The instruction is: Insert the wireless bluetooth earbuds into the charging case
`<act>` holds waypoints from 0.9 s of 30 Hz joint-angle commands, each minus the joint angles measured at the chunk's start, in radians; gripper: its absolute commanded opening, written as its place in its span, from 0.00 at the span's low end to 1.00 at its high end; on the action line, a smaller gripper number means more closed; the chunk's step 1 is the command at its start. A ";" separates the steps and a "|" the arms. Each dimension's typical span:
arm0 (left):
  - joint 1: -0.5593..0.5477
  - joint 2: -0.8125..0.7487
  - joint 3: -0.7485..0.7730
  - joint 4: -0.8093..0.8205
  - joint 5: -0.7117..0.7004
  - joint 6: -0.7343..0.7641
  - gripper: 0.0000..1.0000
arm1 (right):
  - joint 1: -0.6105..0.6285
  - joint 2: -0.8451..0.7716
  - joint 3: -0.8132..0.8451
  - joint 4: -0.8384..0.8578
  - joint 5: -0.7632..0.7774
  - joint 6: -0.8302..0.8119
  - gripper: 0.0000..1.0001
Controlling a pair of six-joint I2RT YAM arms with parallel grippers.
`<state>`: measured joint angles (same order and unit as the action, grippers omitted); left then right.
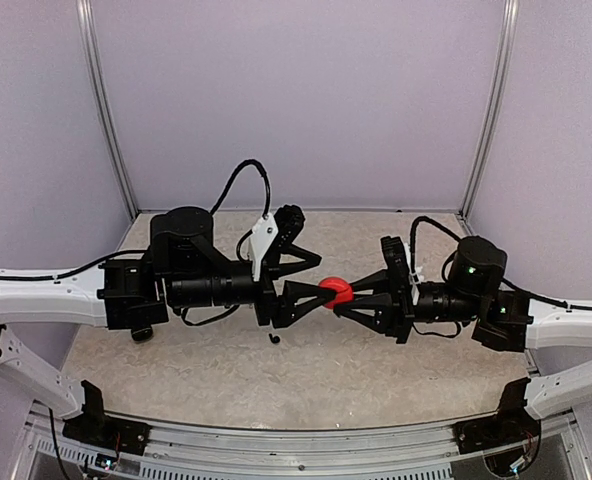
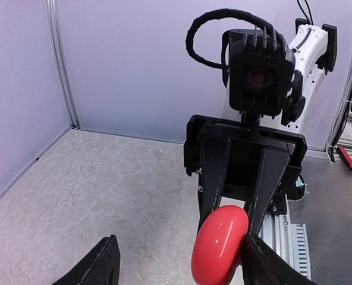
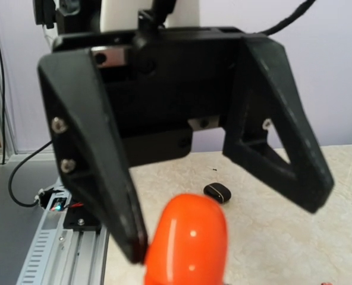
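Observation:
A glossy red charging case (image 1: 336, 291) hangs in mid-air over the table's middle, lid closed. My right gripper (image 1: 354, 296) is shut on it from the right; its two black fingers (image 2: 216, 178) clamp the case (image 2: 220, 246) in the left wrist view. My left gripper (image 1: 316, 283) faces it from the left and stands open. One of its fingertips (image 2: 265, 261) touches the case's side, the other (image 2: 101, 264) is well apart. In the right wrist view the case (image 3: 188, 240) fills the bottom middle. A small black piece (image 1: 273, 339), possibly an earbud, lies on the table below the left gripper.
A small black oval piece with a pale line (image 3: 217, 192) lies on the beige mottled table (image 1: 376, 370) far to the left of the case, below my left arm. Lilac walls close the back and sides. The metal rail (image 1: 306, 435) with the arm bases runs along the near edge.

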<state>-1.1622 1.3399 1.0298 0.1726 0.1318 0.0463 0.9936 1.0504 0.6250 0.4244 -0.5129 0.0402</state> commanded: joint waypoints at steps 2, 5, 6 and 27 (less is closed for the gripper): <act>0.044 -0.043 0.020 0.029 -0.030 -0.009 0.69 | 0.004 -0.014 -0.025 0.016 -0.056 -0.019 0.00; 0.053 -0.049 0.013 0.035 -0.023 -0.016 0.69 | 0.004 -0.013 -0.027 0.013 -0.053 -0.022 0.00; 0.055 -0.051 0.011 0.037 -0.021 -0.018 0.69 | 0.003 -0.014 -0.028 0.014 -0.054 -0.024 0.00; 0.250 -0.089 -0.081 -0.046 -0.037 -0.310 0.70 | 0.004 -0.117 -0.063 -0.067 0.038 -0.073 0.00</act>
<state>-0.9695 1.2613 0.9737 0.1837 0.1452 -0.1135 0.9928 0.9752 0.5873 0.3836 -0.5114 -0.0185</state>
